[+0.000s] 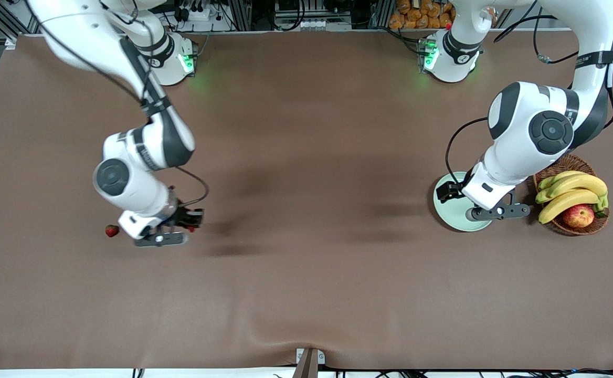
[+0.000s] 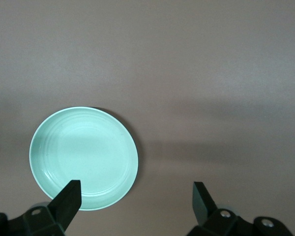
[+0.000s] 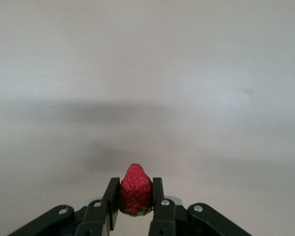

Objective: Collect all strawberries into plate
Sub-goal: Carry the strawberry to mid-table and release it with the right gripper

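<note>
- My right arm comes down from its base and bends at the elbow, with the wrist turned down over the surface toward its own end.
- My right hand moves well above the surface, its two fingers pressed in against a strawberry that stands between them with its tip pointing out past the fingertips.
- My left arm folds back on itself, the forearm angled down near its own end of the surface.
- My left hand hangs over the edge of the plate with its fingers spread wide and nothing between them; this arm waits.
</note>
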Robot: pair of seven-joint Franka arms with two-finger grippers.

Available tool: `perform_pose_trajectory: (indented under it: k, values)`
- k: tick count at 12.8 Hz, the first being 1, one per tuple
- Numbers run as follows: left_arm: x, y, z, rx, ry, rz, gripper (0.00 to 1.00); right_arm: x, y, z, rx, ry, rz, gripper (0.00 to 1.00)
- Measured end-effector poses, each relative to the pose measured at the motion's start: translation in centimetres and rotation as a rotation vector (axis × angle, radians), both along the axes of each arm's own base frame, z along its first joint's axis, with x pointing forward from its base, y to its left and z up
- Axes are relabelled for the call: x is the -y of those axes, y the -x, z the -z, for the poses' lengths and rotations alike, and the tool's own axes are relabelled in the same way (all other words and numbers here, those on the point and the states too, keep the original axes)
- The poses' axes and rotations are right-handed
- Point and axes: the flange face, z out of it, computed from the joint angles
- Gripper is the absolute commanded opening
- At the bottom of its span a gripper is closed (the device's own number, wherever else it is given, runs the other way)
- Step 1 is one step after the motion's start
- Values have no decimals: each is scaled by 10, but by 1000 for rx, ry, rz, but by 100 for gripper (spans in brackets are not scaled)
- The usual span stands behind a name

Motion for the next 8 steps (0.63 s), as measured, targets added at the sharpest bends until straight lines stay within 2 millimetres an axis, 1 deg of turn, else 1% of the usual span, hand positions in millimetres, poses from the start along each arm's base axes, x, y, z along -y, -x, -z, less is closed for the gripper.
perform_pose_trajectory:
  k: [1,2,4,7,8]
  values:
    - [0,0,1,1,0,0,100,-29,6,-9,18,-7,-42,14]
    - [0,0,1,4,1,0,100,-56,15,-12,25,-11,-84,15]
    - [0,1,3,6,2,0,100,-111,41,-10,27,-14,-171,15]
    - [0,2,6,5,2,0,100,-199,97,-5,42,-28,-291,15]
    - [0,2,7,6,2,0,100,-224,115,-3,61,-41,-318,15]
